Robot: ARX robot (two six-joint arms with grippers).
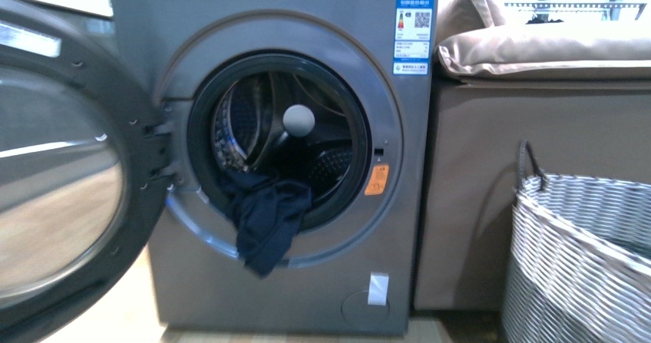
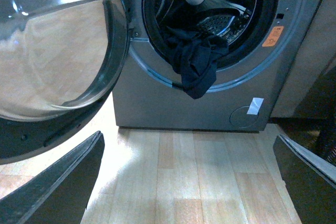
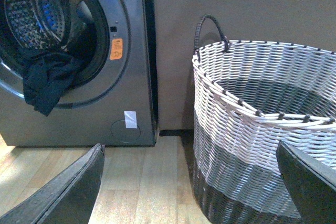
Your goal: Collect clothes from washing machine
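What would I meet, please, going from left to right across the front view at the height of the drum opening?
Open washing machine door → navy garment hanging out over the drum rim → orange warning sticker → woven basket.

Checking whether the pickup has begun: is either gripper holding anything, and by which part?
Nothing is held. The left gripper and right gripper are open and empty; the clothes hang over the drum rim of the washing machine.

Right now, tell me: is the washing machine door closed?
No, the door of the washing machine stands swung wide open, with the navy garment hanging over the rim.
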